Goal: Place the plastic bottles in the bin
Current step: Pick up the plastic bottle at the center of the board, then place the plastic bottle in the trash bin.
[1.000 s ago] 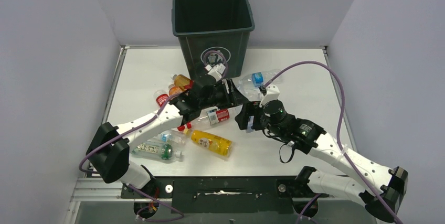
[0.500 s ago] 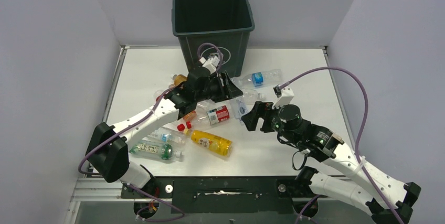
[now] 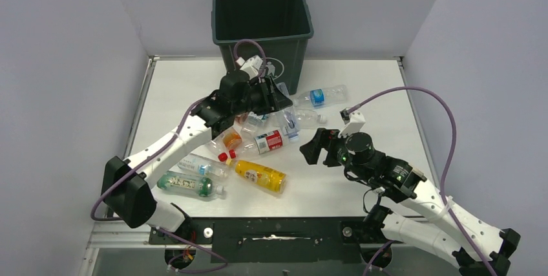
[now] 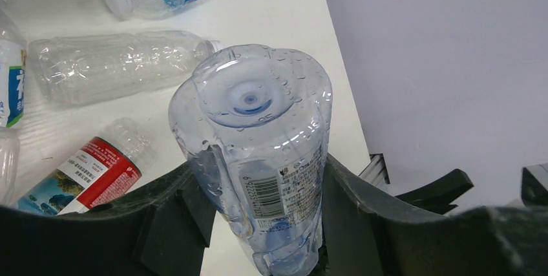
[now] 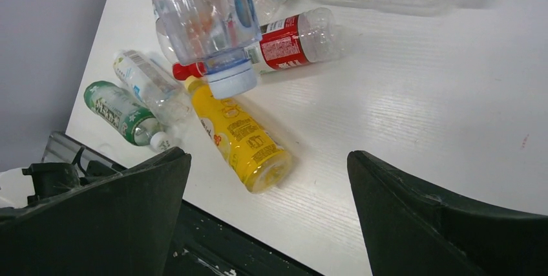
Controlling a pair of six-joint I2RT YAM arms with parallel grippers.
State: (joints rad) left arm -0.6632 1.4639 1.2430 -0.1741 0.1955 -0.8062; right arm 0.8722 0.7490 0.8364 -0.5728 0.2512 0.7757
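1. Left claw (image 4: pixel 262 176) clenched on a clear bottle (image 4: pixel 252 114); the left wrist view shows mainly its base end.
2. Right wrist view shows the clear bottle hanging cap-down, off the worktop (image 5: pixel 400 95), over the red-label bottle (image 5: pixel 291 40) and yellow bottle (image 5: pixel 242 140).
3. Right claw (image 5: pixel 266 159) spread wide, nothing in it, near-right of the clear bottle.
4. Only the top view shows the bin (image 3: pixel 287 53): far centre, just beyond the clear bottle.

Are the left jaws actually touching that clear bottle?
Touching. The left wrist view shows both jaws pressed against the sides of the clear bottle.
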